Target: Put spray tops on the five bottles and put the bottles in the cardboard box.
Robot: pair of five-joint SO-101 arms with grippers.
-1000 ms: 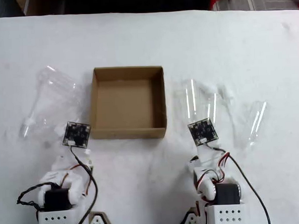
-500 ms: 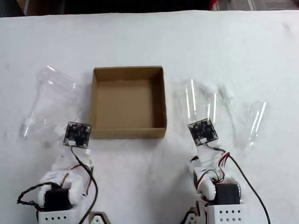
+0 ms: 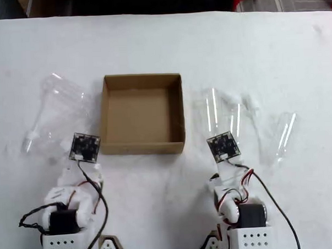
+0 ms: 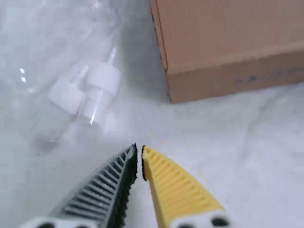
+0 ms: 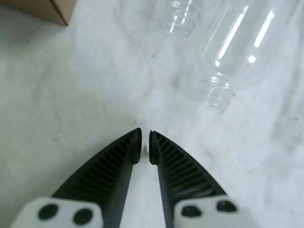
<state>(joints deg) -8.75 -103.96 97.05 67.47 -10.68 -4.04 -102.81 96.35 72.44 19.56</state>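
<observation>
Clear bottles [image 3: 60, 107], perhaps three, lie to the right of the open-topped cardboard box [image 3: 142, 148].

White table [image 3: 151, 42]; cardboard box [image 3: 142, 148], clear bottles [image 3: 60, 110] on it.

One cardboard box [image 3: 142, 78] is counted. Three clear bottles [image 3: 212, 108] are counted in the high view: all lie right of the box. Two white spray tops [image 4: 102, 80] are counted in the left wrist view, side by side. Whether they sit on bottle necks cannot be told. Two arms are recorded: the left arm [image 3: 62, 217] and the right arm [image 3: 241, 215].
</observation>
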